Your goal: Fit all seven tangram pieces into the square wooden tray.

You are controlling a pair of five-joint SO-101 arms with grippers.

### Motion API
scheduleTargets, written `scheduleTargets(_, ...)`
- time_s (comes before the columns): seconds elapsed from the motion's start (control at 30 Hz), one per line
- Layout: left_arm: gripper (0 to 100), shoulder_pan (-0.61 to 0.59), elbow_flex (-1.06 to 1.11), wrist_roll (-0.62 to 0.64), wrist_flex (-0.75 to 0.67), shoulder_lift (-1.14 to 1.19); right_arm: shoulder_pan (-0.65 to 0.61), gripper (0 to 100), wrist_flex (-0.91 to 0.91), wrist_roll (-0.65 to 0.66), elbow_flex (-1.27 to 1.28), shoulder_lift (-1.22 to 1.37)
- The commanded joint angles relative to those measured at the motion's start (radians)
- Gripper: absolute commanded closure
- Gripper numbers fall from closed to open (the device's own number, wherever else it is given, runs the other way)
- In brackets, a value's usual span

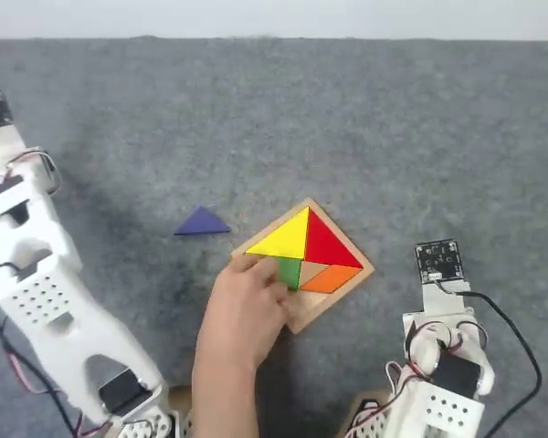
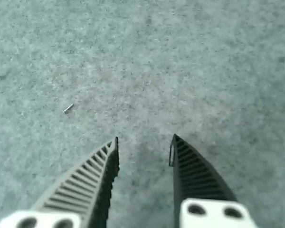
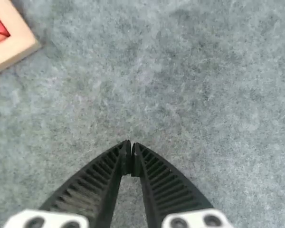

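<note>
The square wooden tray (image 1: 353, 258) lies turned like a diamond at the table's middle front. It holds a yellow triangle (image 1: 283, 239), a red triangle (image 1: 327, 243), an orange piece (image 1: 331, 278) and a green piece (image 1: 289, 270). A person's hand (image 1: 244, 315) rests on the tray's near-left part and hides it. A blue triangle (image 1: 201, 222) lies loose on the carpet left of the tray. My left gripper (image 2: 145, 145) hangs open over bare carpet. My right gripper (image 3: 131, 148) is shut with nothing in it, and the tray's corner (image 3: 14, 40) lies off to one side.
Grey carpet (image 1: 274, 119) covers the whole table. The left arm (image 1: 46, 301) stands at the left edge and the right arm (image 1: 443, 365) at the front right. A small speck (image 2: 68, 109) lies on the carpet near the left gripper.
</note>
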Motion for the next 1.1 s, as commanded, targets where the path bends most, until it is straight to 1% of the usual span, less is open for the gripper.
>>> scheduleTargets(0.0,82,0.003,-0.051,-0.018,-0.002,-0.025,0.008,96.5,0.01,0.011,0.012,-0.027)
scheduleTargets(0.6,82,0.003,-0.051,-0.018,0.002,-0.025,0.008,96.5,0.01,0.011,0.012,-0.027)
scheduleTargets(0.73,82,0.02,-0.048,-0.018,0.018,-0.026,0.008,96.5,0.01,0.011,0.012,-0.027)
scheduleTargets(0.8,82,0.032,-0.065,-0.018,0.095,-0.031,0.008,96.5,0.01,0.011,0.012,-0.027)
scheduleTargets(0.83,82,0.04,-0.082,-0.02,0.166,-0.041,0.008,96.5,0.01,0.011,0.012,-0.027)
scheduleTargets(0.93,82,0.055,-0.18,-0.057,0.465,-0.1,0.008,96.5,0.01,0.011,0.012,-0.027)
scheduleTargets(1.07,82,0.089,-0.378,-0.149,0.921,-0.181,0.008,96.5,0.01,0.011,0.012,-0.027)
